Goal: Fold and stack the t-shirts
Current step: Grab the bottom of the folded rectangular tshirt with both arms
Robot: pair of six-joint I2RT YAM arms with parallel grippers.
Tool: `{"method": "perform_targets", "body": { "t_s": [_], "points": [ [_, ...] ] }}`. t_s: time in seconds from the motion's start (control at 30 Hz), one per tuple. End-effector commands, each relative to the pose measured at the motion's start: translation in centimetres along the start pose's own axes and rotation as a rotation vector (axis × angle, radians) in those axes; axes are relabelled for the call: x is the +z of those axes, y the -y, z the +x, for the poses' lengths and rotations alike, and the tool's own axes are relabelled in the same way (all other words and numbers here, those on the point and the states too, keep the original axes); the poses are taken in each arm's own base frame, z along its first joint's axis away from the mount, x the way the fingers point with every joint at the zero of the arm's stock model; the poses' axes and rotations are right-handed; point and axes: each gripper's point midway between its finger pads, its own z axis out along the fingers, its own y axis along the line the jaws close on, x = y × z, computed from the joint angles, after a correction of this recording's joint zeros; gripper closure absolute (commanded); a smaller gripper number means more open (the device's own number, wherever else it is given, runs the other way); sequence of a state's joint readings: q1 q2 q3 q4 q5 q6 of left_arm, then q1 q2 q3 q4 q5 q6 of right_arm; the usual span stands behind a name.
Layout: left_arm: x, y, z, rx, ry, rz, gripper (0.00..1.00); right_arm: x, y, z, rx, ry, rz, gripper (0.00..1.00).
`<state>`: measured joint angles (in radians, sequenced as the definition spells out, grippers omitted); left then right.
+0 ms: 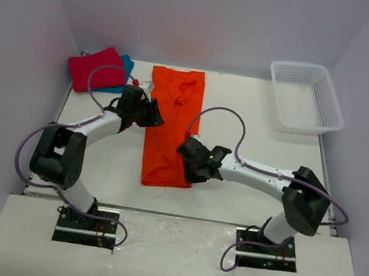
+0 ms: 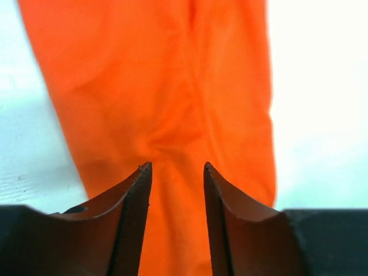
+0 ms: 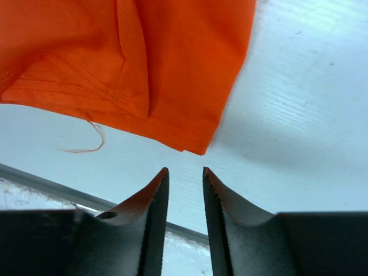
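The orange t-shirt [image 1: 171, 126] lies on the table folded into a long narrow strip running front to back. A crimson red shirt [image 1: 95, 67] lies folded at the back left on a teal blue one [image 1: 127, 64]. My left gripper [image 1: 153, 115] is open at the strip's left edge near its middle; in the left wrist view it [image 2: 177, 168] hangs over the orange cloth [image 2: 172, 86]. My right gripper [image 1: 190, 173] is open at the strip's near right corner; in the right wrist view it [image 3: 184, 171] is just short of that corner [image 3: 198, 146], over bare table.
A white lattice basket [image 1: 305, 96] stands at the back right. A loose orange thread [image 3: 86, 141] hangs from the shirt's hem. The table's front edge [image 3: 46, 184] runs close below the hem. Walls close in the left, back and right.
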<state>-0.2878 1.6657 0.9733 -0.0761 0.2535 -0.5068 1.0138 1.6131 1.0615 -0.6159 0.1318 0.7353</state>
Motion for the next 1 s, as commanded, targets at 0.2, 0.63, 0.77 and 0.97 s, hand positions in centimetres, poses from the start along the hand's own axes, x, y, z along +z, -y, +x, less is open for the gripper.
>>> {"method": "perform_targets", "body": {
  "t_s": [0.2,0.63,0.77,0.97],
  "points": [
    [-4.0,7.2,-0.2,0.079,0.020,0.149,0.52,-4.9,2.7,-6.1,0.050,0.183,0.105,0.60],
    [-2.0,7.4,7.4,0.074,-0.110,0.183,1.00,-8.1,10.1,-14.9,0.187,0.314,0.040,1.00],
    [-1.6,6.0,9.4,0.058,-0.151,0.153,1.00,-7.6,9.7,-16.1,0.179,0.290,-0.005,1.00],
    [0.1,4.6,13.4,0.041,-0.225,0.149,1.00,-5.4,8.5,-17.7,0.157,0.244,-0.041,1.00]
  ]
}}
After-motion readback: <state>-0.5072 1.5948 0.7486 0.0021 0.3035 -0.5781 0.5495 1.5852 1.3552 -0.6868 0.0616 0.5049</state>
